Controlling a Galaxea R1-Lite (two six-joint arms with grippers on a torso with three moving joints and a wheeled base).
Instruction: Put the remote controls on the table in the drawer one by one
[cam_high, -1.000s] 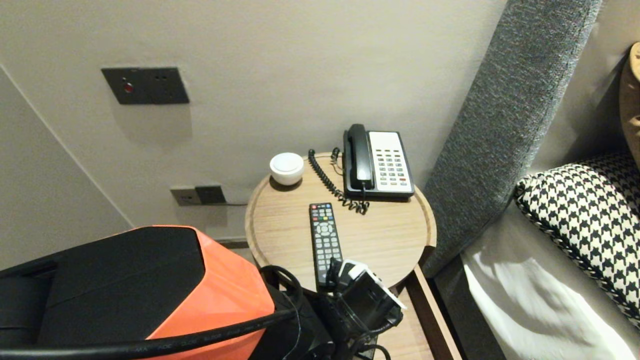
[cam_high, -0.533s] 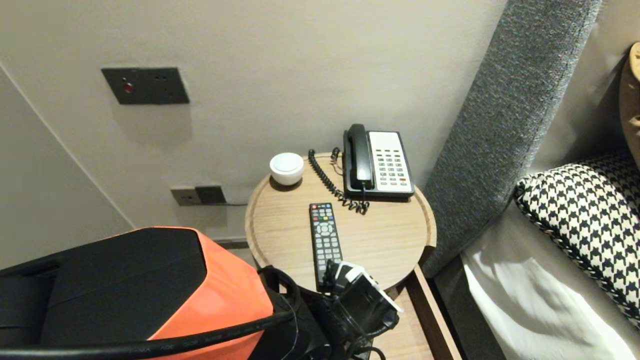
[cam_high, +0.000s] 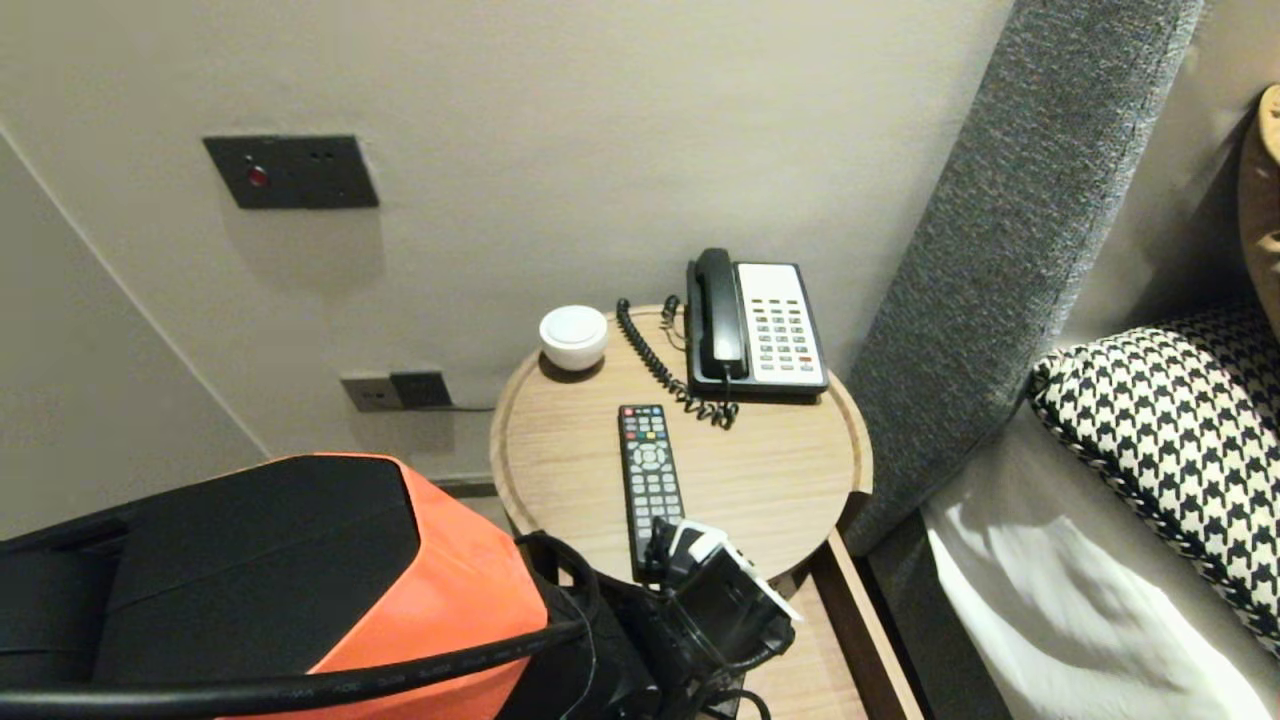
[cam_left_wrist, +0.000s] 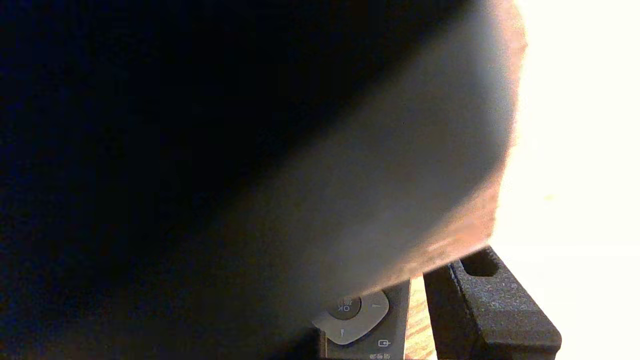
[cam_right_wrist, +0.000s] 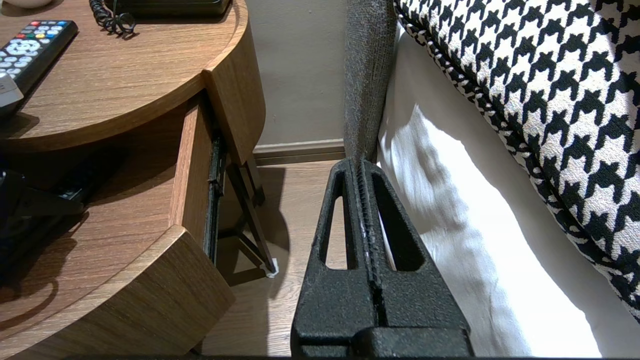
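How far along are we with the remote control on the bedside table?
Done: the drawer under the round bedside table stands open, and the left claw is down in it, at a second remote control. In hand: that claw is working at that second remote control. Left: the remote control lies flat on the tabletop, not lifted. The right claw is parked, shut, beside the bed.

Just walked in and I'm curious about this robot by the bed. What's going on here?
The left gripper sits in the open drawer of the round bedside table, at a second remote control, not the one on the tabletop. Whether it has a grip is unclear. The right gripper hangs shut and idle beside the bed.
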